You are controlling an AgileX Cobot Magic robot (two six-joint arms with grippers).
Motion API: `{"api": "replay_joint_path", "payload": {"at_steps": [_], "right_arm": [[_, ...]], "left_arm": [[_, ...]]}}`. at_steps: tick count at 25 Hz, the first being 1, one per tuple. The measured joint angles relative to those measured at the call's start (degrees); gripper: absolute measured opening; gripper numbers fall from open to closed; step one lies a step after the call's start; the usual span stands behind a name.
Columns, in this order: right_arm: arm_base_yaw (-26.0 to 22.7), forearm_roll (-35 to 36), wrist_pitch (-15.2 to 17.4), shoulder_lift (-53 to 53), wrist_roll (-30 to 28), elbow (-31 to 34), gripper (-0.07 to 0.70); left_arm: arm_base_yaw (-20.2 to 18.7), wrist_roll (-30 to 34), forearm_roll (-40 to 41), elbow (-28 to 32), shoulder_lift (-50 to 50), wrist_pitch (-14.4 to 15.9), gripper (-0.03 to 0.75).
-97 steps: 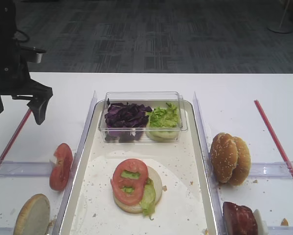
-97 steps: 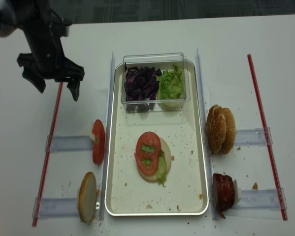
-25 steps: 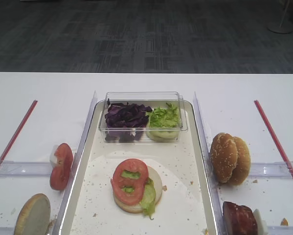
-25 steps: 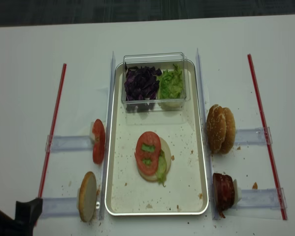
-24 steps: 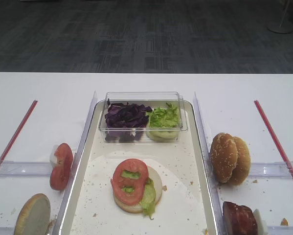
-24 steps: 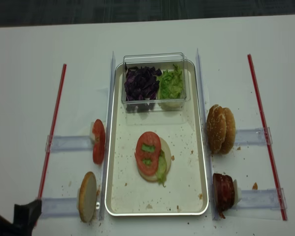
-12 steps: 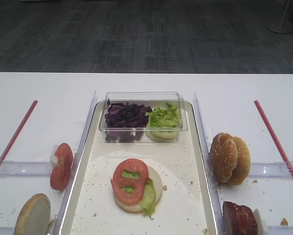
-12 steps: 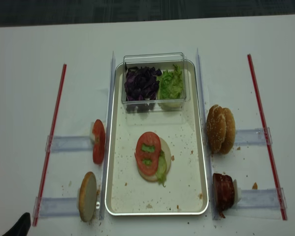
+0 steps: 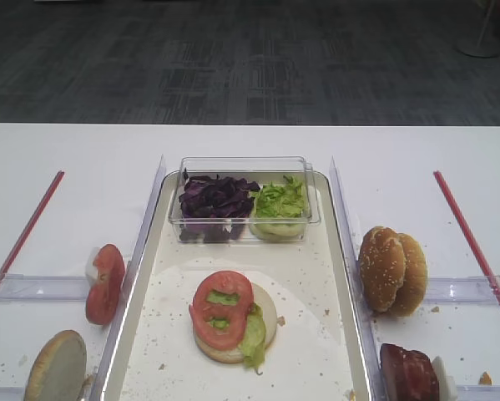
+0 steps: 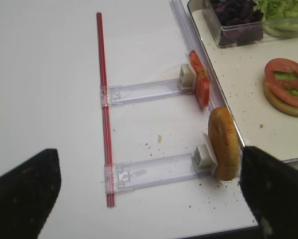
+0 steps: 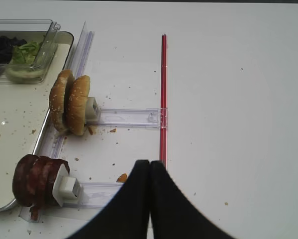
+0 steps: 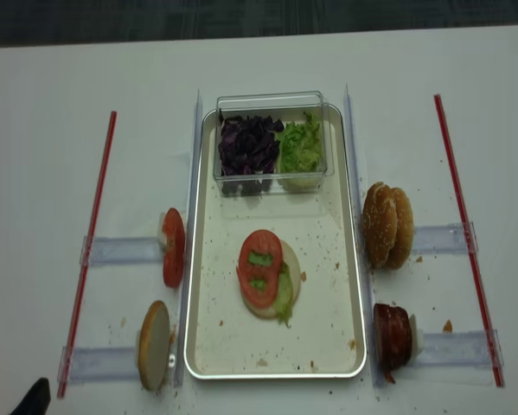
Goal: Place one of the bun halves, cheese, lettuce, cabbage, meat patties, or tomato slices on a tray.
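The shiny metal tray [image 9: 141, 276] sat at frame centre, holding a pale bun half [image 9: 266, 322] under ruffled lettuce [image 9: 254, 334] and a holed tomato slice [image 9: 222, 307]; the left gripper [image 10: 149, 194] gaped wide and empty; the right gripper [image 11: 149, 172] was pinched closed, empty.

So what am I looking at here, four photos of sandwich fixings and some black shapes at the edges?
It is one table seen by four cameras of a two-armed robot. Two cameras look down from above; the other two sit on the arms' wrists. The black shapes are the arms' grippers: the right gripper is shut and holds nothing, the left gripper is open and empty, its fingers at both edges of its picture. In the middle lies a metal tray with a bun half topped by lettuce and a tomato slice, plus a clear box of purple cabbage and lettuce. Outside the tray, racks hold tomato slices, a bun half, sesame bun halves and meat patties.
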Motion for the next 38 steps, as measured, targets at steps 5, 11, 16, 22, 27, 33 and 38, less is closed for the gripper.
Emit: {"api": "replay_joint_path", "payload": {"at_steps": [5, 11, 16, 22, 27, 33, 38], "right_arm": [[0.0, 0.0, 0.0, 0.0, 0.0, 0.0, 0.036], [0.0, 0.0, 0.0, 0.0, 0.0, 0.0, 0.036], [0.0, 0.0, 0.0, 0.0, 0.0, 0.0, 0.036], [0.0, 0.0, 0.0, 0.0, 0.0, 0.0, 0.036], [0.0, 0.0, 0.0, 0.0, 0.0, 0.0, 0.036], [0.0, 0.0, 0.0, 0.0, 0.0, 0.0, 0.036], [0.0, 0.0, 0.0, 0.0, 0.0, 0.0, 0.036]], "left_arm": [[0.0, -0.12, 0.0, 0.0, -0.09, 0.09, 0.671], [0.0, -0.24, 0.0, 0.0, -0.22, 0.09, 0.671], [0.0, -0.24, 0.0, 0.0, -0.22, 0.09, 0.671], [0.0, -0.24, 0.0, 0.0, -0.22, 0.09, 0.671], [1.89, -0.24, 0.0, 0.0, -0.22, 0.09, 0.671], [4.13, -0.24, 0.0, 0.0, -0.22, 0.09, 0.671], [4.13, -0.24, 0.0, 0.0, -0.22, 0.09, 0.671]]}}
